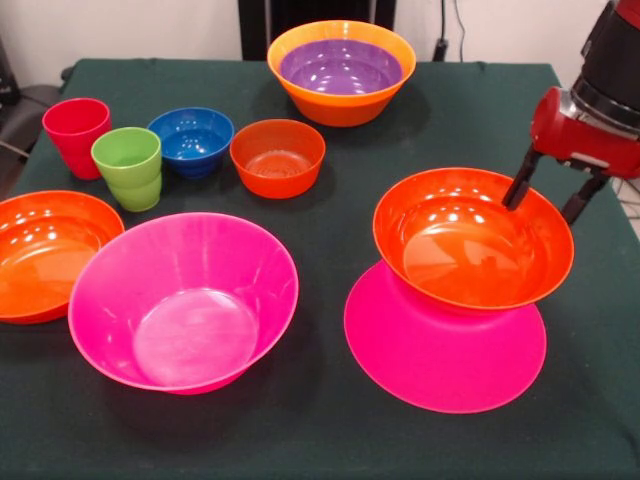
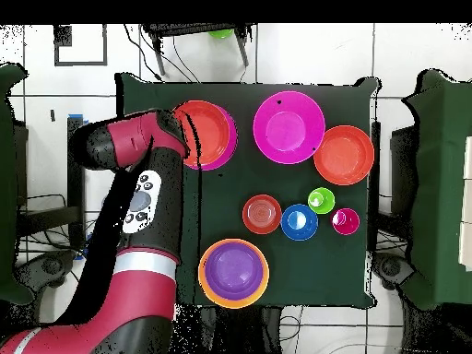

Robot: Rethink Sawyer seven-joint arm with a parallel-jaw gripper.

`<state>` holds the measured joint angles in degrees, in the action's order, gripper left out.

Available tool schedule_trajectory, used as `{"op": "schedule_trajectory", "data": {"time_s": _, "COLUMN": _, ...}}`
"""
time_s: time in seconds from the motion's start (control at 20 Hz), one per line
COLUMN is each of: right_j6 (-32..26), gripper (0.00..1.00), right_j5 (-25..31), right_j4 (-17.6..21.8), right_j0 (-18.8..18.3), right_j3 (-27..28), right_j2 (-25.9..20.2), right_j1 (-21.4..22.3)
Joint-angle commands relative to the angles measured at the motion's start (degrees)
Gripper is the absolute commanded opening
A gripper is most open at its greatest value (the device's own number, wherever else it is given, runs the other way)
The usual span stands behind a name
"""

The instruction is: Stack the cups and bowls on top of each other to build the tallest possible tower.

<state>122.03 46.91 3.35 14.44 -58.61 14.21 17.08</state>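
Observation:
The tower stands at the front view's right: an upturned hot pink bowl (image 1: 445,355) with a shallow red-orange bowl (image 1: 470,250) upright on it. It also shows in the overhead view (image 2: 210,134). My gripper (image 1: 548,195) is open at that bowl's far right rim, with one finger over the rim and the other outside it. The red cup (image 1: 77,135) and lime green cup (image 1: 129,167) stand at the far left. Beside them are the small blue bowl (image 1: 192,140) and the small red-orange bowl (image 1: 278,157). The purple bowl (image 1: 340,68) sits inside the large orange bowl (image 1: 345,108).
A second large hot pink bowl (image 1: 185,300) stands upright at the near left. A second shallow red-orange bowl (image 1: 40,250) lies at the left edge. The arm (image 2: 138,198) reaches along one side of the table.

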Motion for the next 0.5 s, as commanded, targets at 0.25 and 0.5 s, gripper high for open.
{"op": "schedule_trajectory", "data": {"time_s": 0.25, "right_j6": -0.87, "gripper": 1.00, "right_j5": 4.43, "right_j4": -1.76, "right_j0": -1.54, "right_j3": -6.57, "right_j2": -7.82, "right_j1": 3.66}}
{"op": "schedule_trajectory", "data": {"time_s": 0.5, "right_j6": -0.80, "gripper": 1.00, "right_j5": 6.05, "right_j4": -2.74, "right_j0": -1.26, "right_j3": -11.27, "right_j2": -7.86, "right_j1": 7.27}}
